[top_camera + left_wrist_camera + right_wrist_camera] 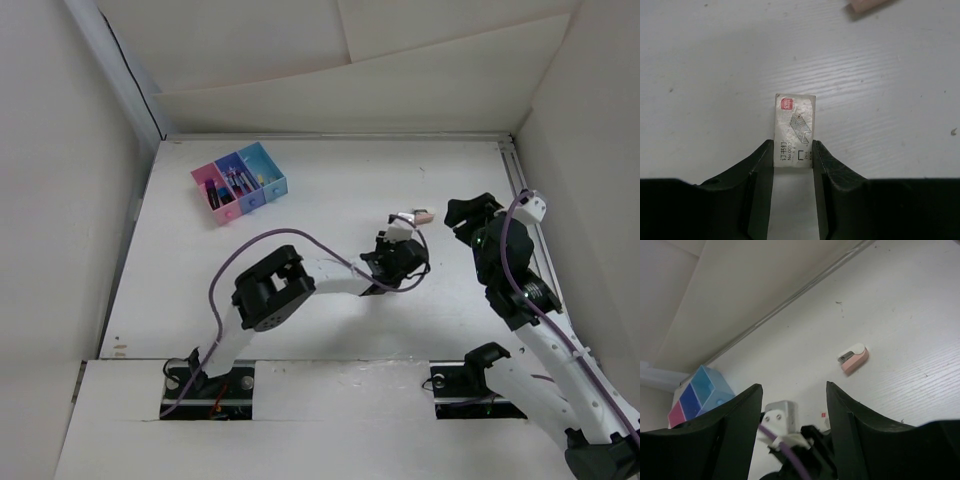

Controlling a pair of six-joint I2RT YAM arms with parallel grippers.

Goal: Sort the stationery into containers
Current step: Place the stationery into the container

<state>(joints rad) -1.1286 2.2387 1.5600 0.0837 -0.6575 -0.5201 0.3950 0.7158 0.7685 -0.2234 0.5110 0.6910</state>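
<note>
My left gripper (795, 152) is shut on a small white staple box (795, 127) with a red label, held low over the white table. I cannot tell if the box touches the table. In the top view this gripper (400, 230) is right of centre. A small pink and white piece (423, 215) lies just beyond it, also in the left wrist view (867, 6) and the right wrist view (854, 358). My right gripper (792, 400) is open and empty, raised to the right of it (472, 212). The pink, purple and light blue containers (240, 183) stand far left, holding dark markers and pens.
White walls enclose the table on the left, back and right. A rail (515, 175) runs along the right edge. The left arm's purple cable (300, 240) loops above its forearm. The containers also show in the right wrist view (700, 395).
</note>
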